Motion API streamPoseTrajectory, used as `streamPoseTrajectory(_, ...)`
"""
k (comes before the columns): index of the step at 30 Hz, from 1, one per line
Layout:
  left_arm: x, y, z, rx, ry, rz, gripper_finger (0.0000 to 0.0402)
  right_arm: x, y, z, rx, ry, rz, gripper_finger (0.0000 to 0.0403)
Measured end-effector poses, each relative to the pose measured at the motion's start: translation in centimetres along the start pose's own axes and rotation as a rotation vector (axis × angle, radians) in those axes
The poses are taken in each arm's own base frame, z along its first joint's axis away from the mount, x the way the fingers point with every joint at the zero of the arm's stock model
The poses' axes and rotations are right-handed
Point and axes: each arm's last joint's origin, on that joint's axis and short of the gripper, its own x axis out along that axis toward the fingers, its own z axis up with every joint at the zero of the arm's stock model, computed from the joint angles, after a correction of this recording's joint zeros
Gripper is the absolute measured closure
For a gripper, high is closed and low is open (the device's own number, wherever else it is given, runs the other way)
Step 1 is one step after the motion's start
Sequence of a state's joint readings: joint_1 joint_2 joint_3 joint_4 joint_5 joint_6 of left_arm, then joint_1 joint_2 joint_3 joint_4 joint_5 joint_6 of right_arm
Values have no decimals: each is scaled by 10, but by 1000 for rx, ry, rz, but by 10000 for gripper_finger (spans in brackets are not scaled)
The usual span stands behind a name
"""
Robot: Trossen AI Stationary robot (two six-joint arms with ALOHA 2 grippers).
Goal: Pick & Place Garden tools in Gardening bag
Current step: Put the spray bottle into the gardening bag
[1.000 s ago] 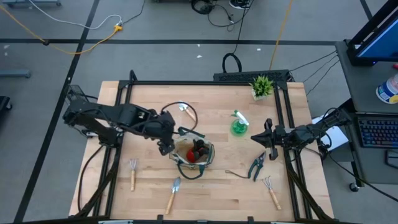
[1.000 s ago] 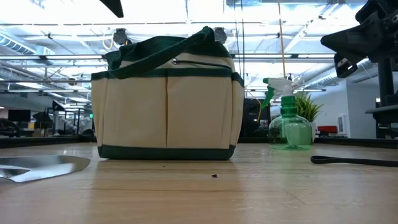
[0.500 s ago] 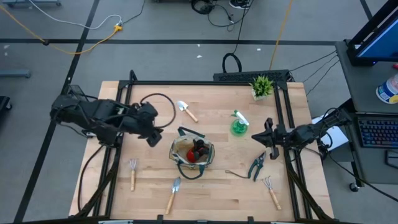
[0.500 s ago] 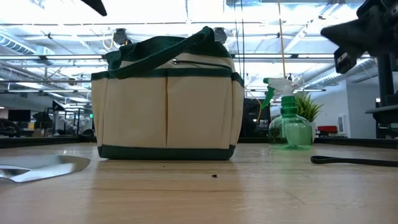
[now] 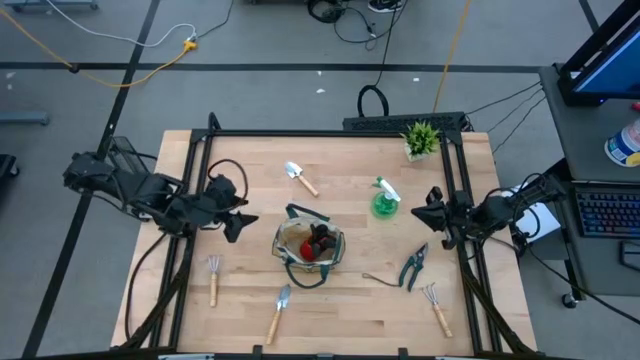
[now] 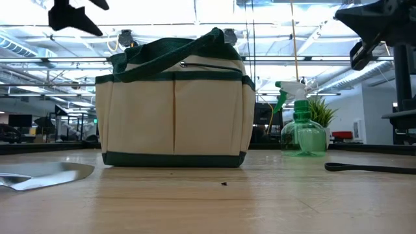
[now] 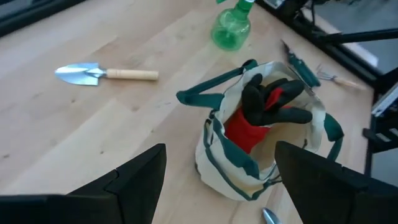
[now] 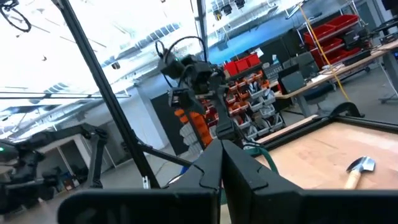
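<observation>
Nearest the front edge of the worktop lie a trowel, a small fork and a hand rake, each flat and apart from the others. Behind them, mid-worktop, stands the gardening bag with a red-and-black glove inside it; the pruning shears lie to its right. My left gripper hangs just left of the bag, fingers spread wide and empty. My right gripper hovers behind the shears, closed on nothing. Farther back sit the spray bottle, a second trowel and a potted plant.
</observation>
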State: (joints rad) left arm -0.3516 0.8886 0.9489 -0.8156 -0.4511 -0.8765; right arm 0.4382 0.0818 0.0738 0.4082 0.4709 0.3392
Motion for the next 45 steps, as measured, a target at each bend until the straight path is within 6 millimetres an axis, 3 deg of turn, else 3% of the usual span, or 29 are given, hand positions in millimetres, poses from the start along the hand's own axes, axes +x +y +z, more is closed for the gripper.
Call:
streamPoseTrajectory(17, 36, 36, -62, -58, -138, -144, 94, -1, 4, 11, 48, -105, 36, 403)
streamPoseTrajectory(24, 50, 45, -78, -20, -152, -120, 94, 0, 3, 11, -35, -102, -1, 403)
streamPoseTrajectory(28, 55, 49, -84, -21, -155, -120, 94, 7, 10, 24, -98, -93, -58, 403)
streamPoseTrajectory(35, 55, 51, -85, 7, -180, -145, 94, 28, 26, 42, -199, 138, -199, 403)
streamPoseTrajectory(45, 38, 59, -81, 65, -268, -214, 94, 67, 52, 61, -374, 427, -330, 400)
